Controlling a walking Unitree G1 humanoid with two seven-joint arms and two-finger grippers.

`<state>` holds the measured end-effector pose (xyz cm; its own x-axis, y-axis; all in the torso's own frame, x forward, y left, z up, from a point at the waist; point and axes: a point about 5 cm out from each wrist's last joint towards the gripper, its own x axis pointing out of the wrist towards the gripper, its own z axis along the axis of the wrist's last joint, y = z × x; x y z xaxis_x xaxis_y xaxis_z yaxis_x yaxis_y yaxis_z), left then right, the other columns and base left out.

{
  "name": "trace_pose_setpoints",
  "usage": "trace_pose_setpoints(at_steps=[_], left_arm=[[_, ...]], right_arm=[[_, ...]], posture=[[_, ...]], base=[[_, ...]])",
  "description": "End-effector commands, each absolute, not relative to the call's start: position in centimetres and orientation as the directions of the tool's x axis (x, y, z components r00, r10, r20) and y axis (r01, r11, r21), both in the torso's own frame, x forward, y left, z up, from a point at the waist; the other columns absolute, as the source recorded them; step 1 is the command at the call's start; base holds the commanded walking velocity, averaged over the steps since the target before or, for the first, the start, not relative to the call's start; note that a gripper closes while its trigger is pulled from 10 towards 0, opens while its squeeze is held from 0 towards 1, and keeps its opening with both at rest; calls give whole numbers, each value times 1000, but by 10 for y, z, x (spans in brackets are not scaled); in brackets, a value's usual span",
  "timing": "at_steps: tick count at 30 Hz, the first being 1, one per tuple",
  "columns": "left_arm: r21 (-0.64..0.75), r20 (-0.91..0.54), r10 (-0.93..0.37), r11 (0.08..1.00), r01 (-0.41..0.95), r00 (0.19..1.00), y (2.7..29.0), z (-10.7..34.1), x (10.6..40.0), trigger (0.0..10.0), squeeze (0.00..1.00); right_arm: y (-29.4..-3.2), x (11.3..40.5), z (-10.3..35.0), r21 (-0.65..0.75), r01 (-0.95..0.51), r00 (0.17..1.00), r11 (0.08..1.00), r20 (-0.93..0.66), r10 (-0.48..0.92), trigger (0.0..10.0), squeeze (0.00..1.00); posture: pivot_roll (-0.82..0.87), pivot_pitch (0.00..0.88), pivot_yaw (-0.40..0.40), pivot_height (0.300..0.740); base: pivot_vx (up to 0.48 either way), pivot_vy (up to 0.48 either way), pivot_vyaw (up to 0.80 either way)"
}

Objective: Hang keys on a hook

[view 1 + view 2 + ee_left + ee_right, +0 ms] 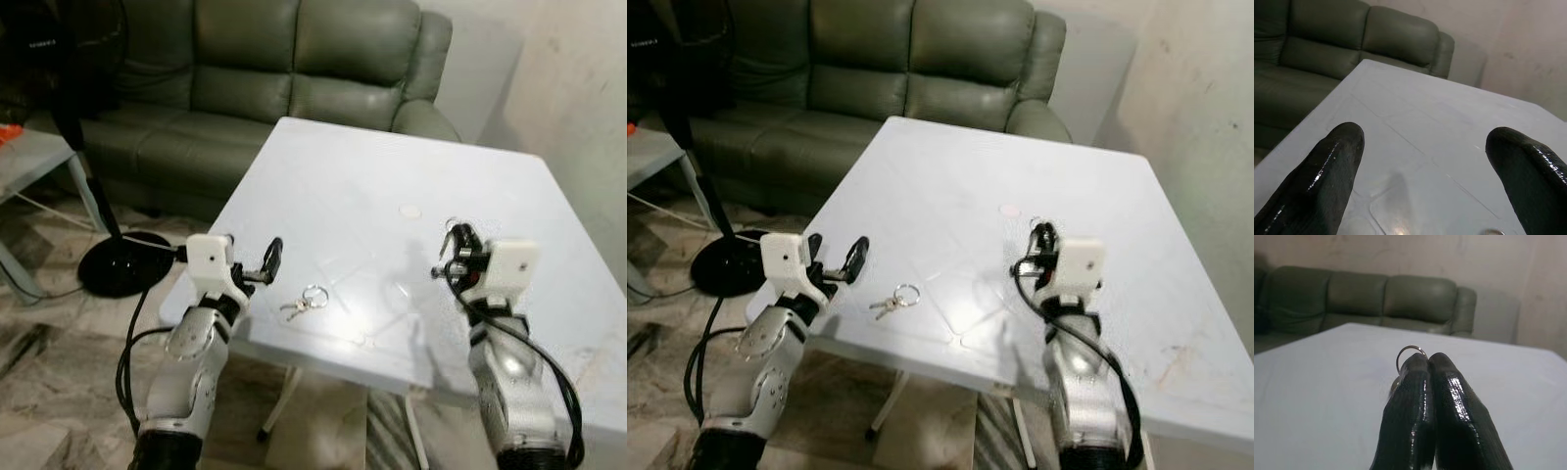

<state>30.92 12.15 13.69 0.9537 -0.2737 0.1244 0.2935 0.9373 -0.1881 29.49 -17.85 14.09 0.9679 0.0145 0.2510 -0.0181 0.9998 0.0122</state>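
Observation:
A bunch of keys [306, 298] on a metal ring lies on the white table [392, 166] near its front left corner. My left gripper [260, 259] hovers just left of them at the table edge, open, its fingers [1327, 171] spread wide with nothing between them. My right gripper [453, 250] is raised over the table's front right part and is shut. A second metal key ring [1410, 352] sticks out above its closed fingertips [1442, 377], and the same ring [451, 224] shows in the left eye view.
A green leather sofa [274, 69] stands behind the table. A black fan stand [122, 259] with a cable sits on the floor at left, next to a grey side table [29, 157]. A plaster wall [578, 88] runs along the right.

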Motion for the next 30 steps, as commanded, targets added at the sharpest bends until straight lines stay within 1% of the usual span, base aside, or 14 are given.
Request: trace_pose_setpoints(at_steps=[1, 3, 8, 9, 11, 13, 14, 16, 18, 19, 21, 23, 24, 30], left_arm=[[-183, 142, -296, 930, 319, 945, 117, 143, 307, 10000, 0], [-196, 149, -298, 926, 323, 943, 114, 144, 303, 10000, 0], [-218, 116, -303, 921, 322, 946, 114, 137, 294, 10000, 0], [-223, 93, -294, 925, 308, 951, 119, 131, 292, 10000, 0], [-228, 85, -287, 927, 299, 954, 122, 128, 291, 10000, 0], [-224, 79, -266, 934, 277, 961, 130, 128, 291, 10000, 0], [-233, 76, -252, 936, 263, 965, 134, 128, 291, 10000, 0], [-255, 70, -226, 938, 236, 972, 143, 126, 293, 10000, 0], [-214, 67, -221, 949, 231, 973, 154, 126, 299, 10000, 0], [-214, 67, -221, 949, 231, 973, 154, 126, 299, 10000, 0], [-216, 51, -206, 953, 212, 977, 167, 127, 308, 10000, 0], [-211, 59, -195, 956, 203, 979, 171, 130, 311, 10000, 0], [-206, 64, -194, 957, 203, 979, 175, 134, 314, 10000, 0], [-215, 89, -178, 957, 193, 980, 179, 142, 319, 10000, 0]], right_arm=[[-178, 292, 155, 34, -19, 954, 999, 298, 8, 10000, 0], [-173, 281, 156, 20, -12, 953, 1000, 304, 6, 10000, 0], [-169, 269, 149, 77, -4, 967, 997, 253, -16, 10000, 0], [-172, 265, 141, 121, 15, 975, 993, 217, -41, 10000, 0], [-173, 264, 138, 143, 26, 978, 989, 200, -55, 10000, 0], [-175, 261, 137, 89, 23, 979, 996, 199, -40, 10000, 0], [-177, 260, 135, 91, 17, 983, 996, 182, -33, 10000, 0], [-184, 258, 128, 118, 51, 986, 992, 152, -68, 10000, 0], [-187, 261, 126, 88, 6, 990, 996, 137, -18, 10000, 0], [-187, 261, 126, 88, 6, 990, 996, 137, -18, 10000, 0], [-197, 269, 127, 49, 26, 991, 998, 131, -33, 10000, 0], [-199, 272, 128, 54, 14, 991, 998, 130, -21, 10000, 0], [-202, 276, 131, 28, 14, 991, 1000, 133, -17, 10000, 0], [-208, 282, 136, -5, 36, 991, 999, 129, -35, 10000, 0]], posture=[[0, 27, -53, 740], [-4, 22, -48, 740], [-9, 9, -42, 740], [-9, 9, -42, 740], [-9, 4, -41, 740], [-9, 2, -42, 740], [-9, 2, -42, 740], [-2, 1, -49, 740], [1, 1, -50, 740], [1, 1, -50, 740], [-1, 3, -54, 740], [-4, 0, -51, 740], [-4, 0, -51, 740], [-5, 0, -39, 740]], base=[[0, 0, 0], [0, 0, 0], [0, 0, 0], [0, 0, 0], [0, 0, 0], [0, 0, 0], [0, 0, 0], [0, 0, 0], [0, 0, 0], [0, 0, 0], [0, 0, 0], [0, 0, 0], [0, 0, 0], [0, 0, 0]])
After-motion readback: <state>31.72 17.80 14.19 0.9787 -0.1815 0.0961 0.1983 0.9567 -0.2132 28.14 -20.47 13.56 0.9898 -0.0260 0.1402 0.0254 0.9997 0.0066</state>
